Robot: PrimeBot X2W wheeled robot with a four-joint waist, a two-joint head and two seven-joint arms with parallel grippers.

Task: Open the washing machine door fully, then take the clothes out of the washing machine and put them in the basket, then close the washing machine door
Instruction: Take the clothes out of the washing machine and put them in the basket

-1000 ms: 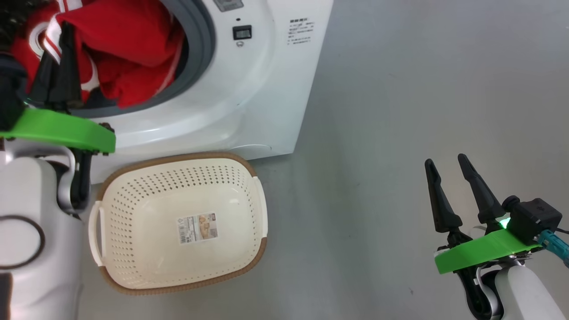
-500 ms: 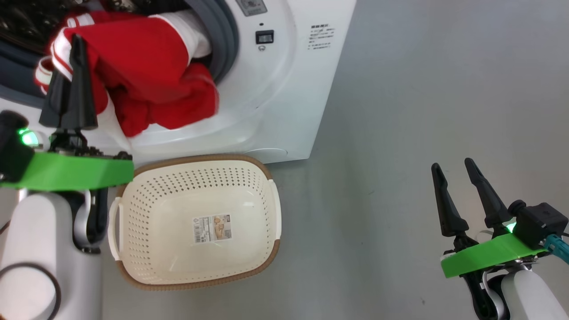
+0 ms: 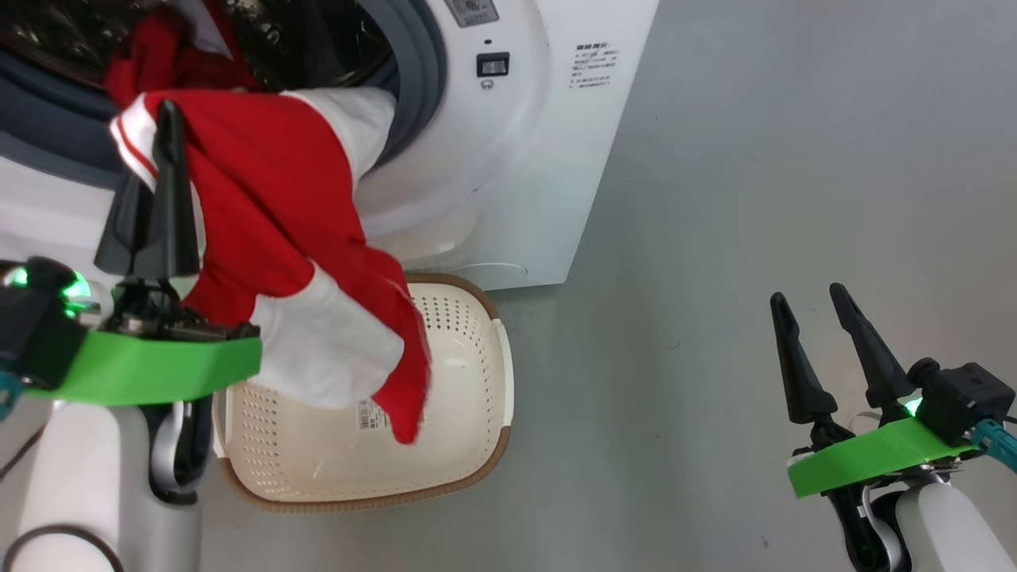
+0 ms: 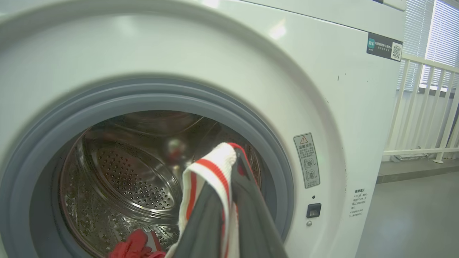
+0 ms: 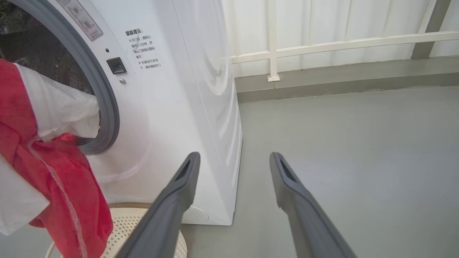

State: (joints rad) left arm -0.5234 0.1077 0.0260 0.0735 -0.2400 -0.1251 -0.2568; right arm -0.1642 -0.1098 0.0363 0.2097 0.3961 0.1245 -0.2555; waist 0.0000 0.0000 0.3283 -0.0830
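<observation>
Above the basket (image 3: 499, 373), left claw (image 3: 165, 113) pinches clothes (image 3: 262, 191); right claw (image 3: 806, 294) gapes empty; washing machine (image 3: 516, 175) perhaps holds more.

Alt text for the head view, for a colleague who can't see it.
The left gripper is shut on a bright red garment with white panels, which drapes from the open mouth of the white front-loading washing machine over the cream perforated plastic basket. The open right gripper hangs apart at lower right.
</observation>
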